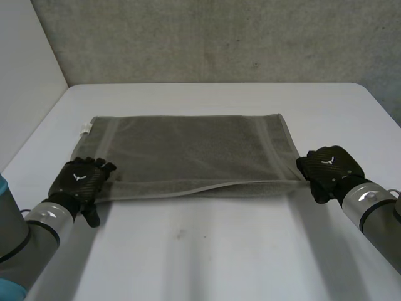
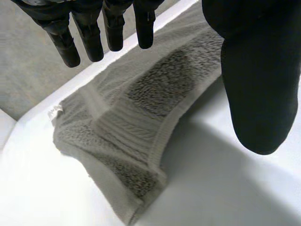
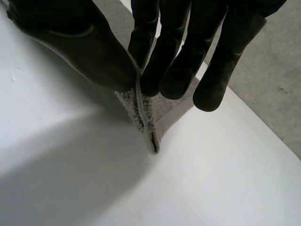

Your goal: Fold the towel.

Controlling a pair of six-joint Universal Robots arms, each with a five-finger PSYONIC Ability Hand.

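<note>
– Where is the towel [image 1: 188,153]?
– Flat on the white counter [image 1: 219,251], across its middle, doubled over into a long band. Its long edges run side to side, and a small white tag [image 1: 85,129] sticks out at the far left corner.

– And the hands?
– One at each near corner. The left hand [image 1: 80,179] sits over the near left corner. In its wrist view the fingers [image 2: 89,40] are straight and spread above the cloth, with the thumb [image 2: 258,84] apart from them over bare counter, so it grips nothing. The right hand [image 1: 329,166] is at the near right corner. There the fingers [image 3: 174,61] and thumb press together with the towel's hemmed edge pinched between them.

– How do the edges lie?
– The far edge is straight. Along the near edge the upper layer lifts slightly off the lower one toward the right.

– What room is there?
– Wide bare counter lies between the arms on the near side. A narrower strip runs behind the towel up to the grey wall [image 1: 219,37].
</note>
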